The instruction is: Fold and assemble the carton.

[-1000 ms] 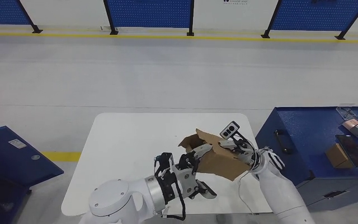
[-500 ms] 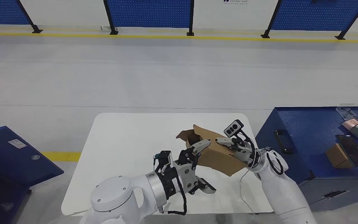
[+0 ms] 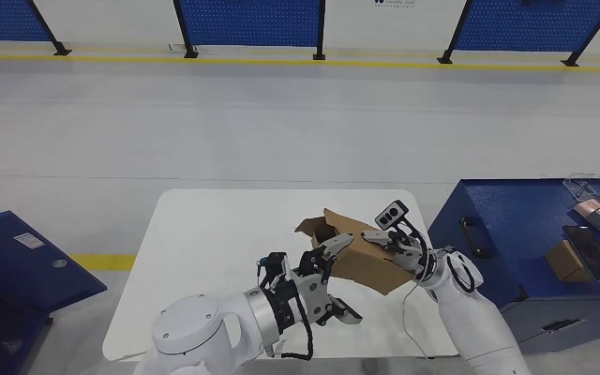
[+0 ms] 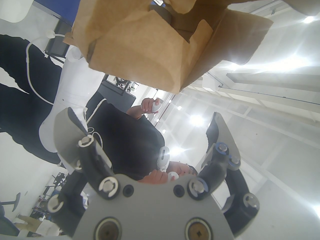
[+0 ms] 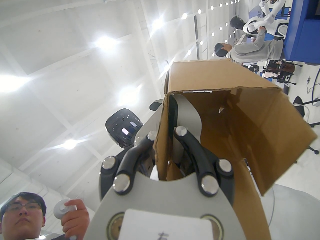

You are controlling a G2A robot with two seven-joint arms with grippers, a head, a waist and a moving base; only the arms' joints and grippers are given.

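Carton (image 3: pixel 361 255) hangs just above the right near part of the white surface (image 3: pixel 206 244), tilted, its open end facing right. The right fingers (image 5: pixel 186 111) are shut narrow on one side wall at the open rim, one pad inside and one outside. The left fingers (image 4: pixel 220 136) are spread wide and hold nothing. They sit at the near-left side of the carton, facing its end flaps. In the top view one of them looks to touch the near-left edge, though contact cannot be told for sure.

The end flaps are folded over one another but not flat, with a notch-shaped gap left between them, so the step in hand seems to be closing that end. To do it well, the right grip should hold firm as an anchor. The left fingers should press squarely along the flap creases, not at a corner, or the wall may twist out of the pinch or buckle.

Inside the carton, only the right inner finger can be seen.
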